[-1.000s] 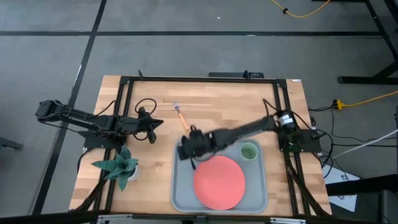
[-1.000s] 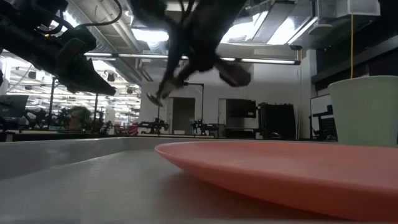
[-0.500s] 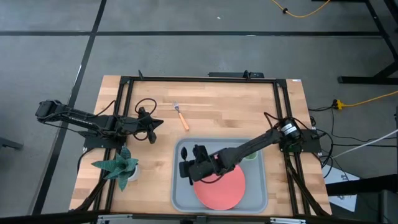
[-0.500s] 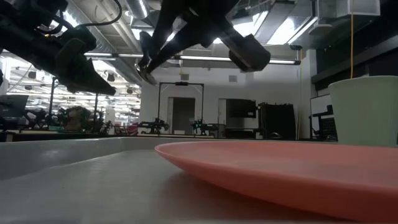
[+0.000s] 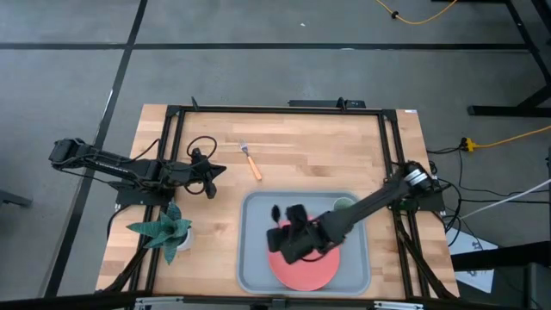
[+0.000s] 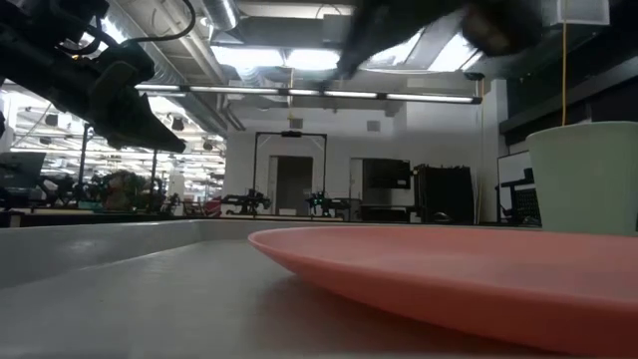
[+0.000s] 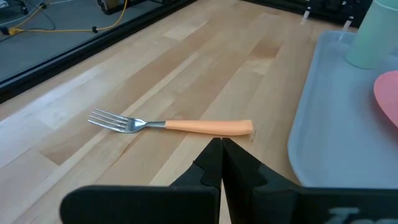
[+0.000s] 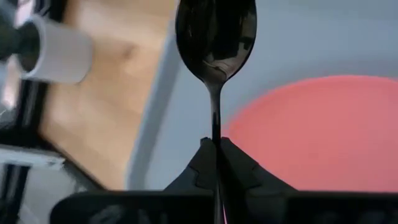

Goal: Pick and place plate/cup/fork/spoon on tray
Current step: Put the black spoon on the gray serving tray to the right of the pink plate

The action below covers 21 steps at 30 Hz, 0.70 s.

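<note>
From above, the tray sits toward the near right part of the table, its far rim running parallel to the boards. The plate lies inside at the near end, close to the near rim, and the cup stands in the far right corner just inside the rim. The right gripper hangs over the tray's middle, at the plate's far edge, fingers closed on the spoon, whose bowl points toward the far left corner — that stretch of tray floor is bare. The fork lies on bare wood beyond the tray, its handle end close to the far rim, with open board all round. The left gripper waits over the table's left side, closed and holding nothing.

From table height, the plate's rim fills the foreground, the cup behind it at the right; a blurred dark shape at the top is probably the right arm.

The left wrist view shows closed fingertips just short of the fork's orange handle, the tray's edge beside it.

The right wrist view shows the spoon pinched by its stem, bowl over grey tray floor near the side rim, the plate below.
</note>
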### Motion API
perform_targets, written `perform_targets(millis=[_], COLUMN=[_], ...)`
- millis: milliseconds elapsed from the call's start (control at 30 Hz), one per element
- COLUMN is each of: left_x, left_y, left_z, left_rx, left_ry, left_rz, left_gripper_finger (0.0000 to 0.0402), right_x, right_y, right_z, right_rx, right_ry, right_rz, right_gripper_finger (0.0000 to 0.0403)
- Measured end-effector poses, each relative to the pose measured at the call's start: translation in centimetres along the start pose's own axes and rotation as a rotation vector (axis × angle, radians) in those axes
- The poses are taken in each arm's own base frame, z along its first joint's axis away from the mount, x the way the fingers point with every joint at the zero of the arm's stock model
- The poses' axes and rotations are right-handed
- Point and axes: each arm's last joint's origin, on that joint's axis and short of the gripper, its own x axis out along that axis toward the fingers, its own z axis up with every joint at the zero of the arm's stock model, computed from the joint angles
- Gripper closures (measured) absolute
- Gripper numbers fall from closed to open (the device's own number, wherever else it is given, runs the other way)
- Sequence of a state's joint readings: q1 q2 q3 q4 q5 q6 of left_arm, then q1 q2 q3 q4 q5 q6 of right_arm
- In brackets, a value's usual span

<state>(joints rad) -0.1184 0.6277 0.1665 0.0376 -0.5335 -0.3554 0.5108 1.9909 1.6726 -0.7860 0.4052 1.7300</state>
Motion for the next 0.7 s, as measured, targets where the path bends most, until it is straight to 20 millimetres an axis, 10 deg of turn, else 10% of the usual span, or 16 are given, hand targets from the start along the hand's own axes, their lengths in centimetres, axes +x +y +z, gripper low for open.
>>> perform_targets(millis=[200, 700], left_x=[0.0, 0.0], left_y=[0.0, 0.0], left_z=[0.0, 0.0], left_rx=[0.000, 0.000], left_ry=[0.000, 0.000], left_rz=[0.000, 0.000], left_gripper_finger=[0.0401, 0.0401], right_x=[-4.9, -8.6], right_y=[-2.4, -8.2], right_z=[-2.4, -7.8], right_rx=[0.078, 0.126], right_ry=[-0.019, 0.022], right_rz=[-0.103, -0.429], right_gripper_finger=[0.0399, 0.0399])
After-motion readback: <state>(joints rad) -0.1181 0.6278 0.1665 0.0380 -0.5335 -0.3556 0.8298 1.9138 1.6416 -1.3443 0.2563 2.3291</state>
